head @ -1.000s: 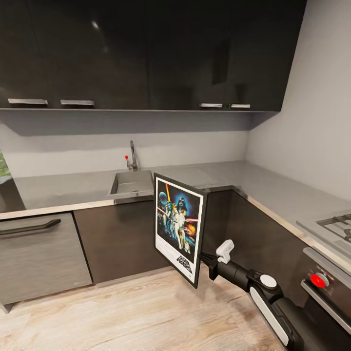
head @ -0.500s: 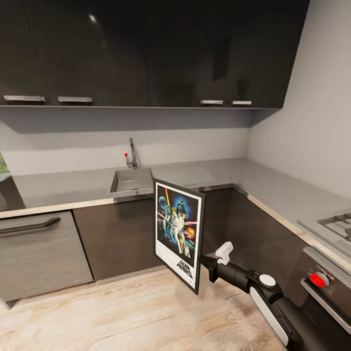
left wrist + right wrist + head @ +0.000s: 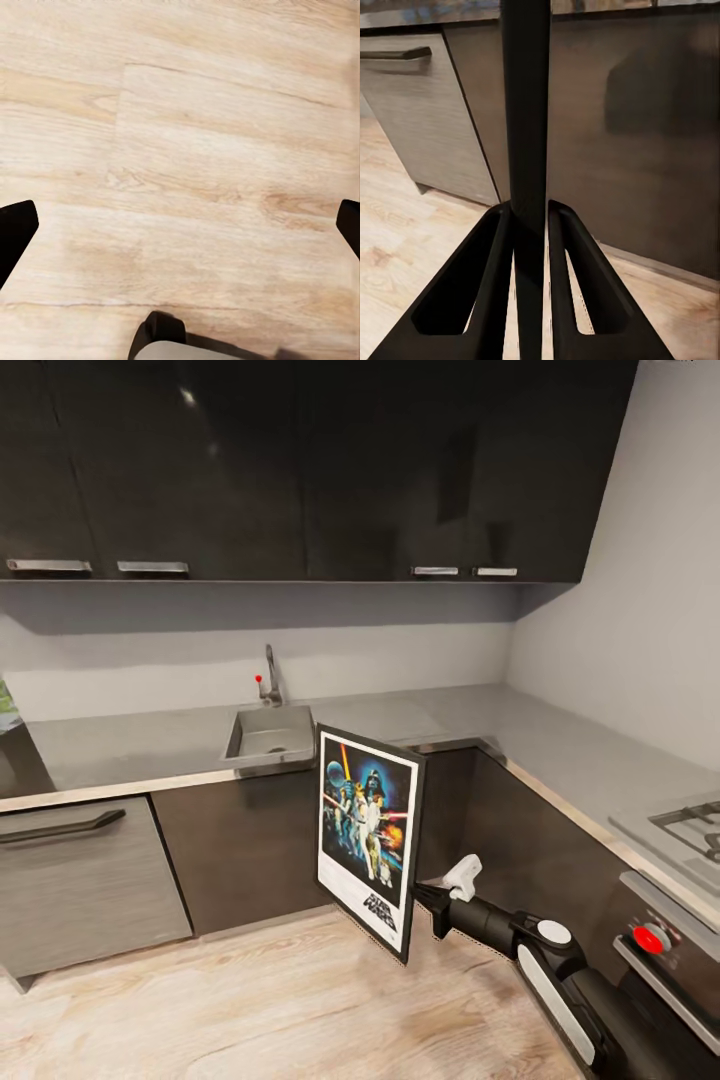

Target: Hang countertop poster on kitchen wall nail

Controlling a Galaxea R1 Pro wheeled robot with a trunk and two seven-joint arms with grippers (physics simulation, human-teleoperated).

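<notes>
The poster (image 3: 367,840), a black-framed Star Wars print, hangs upright in the air in front of the dark base cabinets, below the countertop's (image 3: 150,745) front edge. My right gripper (image 3: 418,895) is shut on its lower right edge. In the right wrist view the poster's thin black edge (image 3: 526,112) stands pinched between the two fingers (image 3: 487,285). My left gripper (image 3: 180,225) is open over bare wooden floor, with nothing between its fingertips. The wall nail is out of view.
A steel sink (image 3: 268,735) and a chrome tap (image 3: 270,678) sit in the worktop behind the poster. A hob (image 3: 690,825) and an oven with a red knob (image 3: 652,938) are close on the right. Dark upper cabinets (image 3: 300,470) hang above, and wooden floor (image 3: 250,1010) lies below.
The head view has shifted slightly. The right arm has sunk a little and its wrist has flattened, with the poster still held in front of the cabinets.
</notes>
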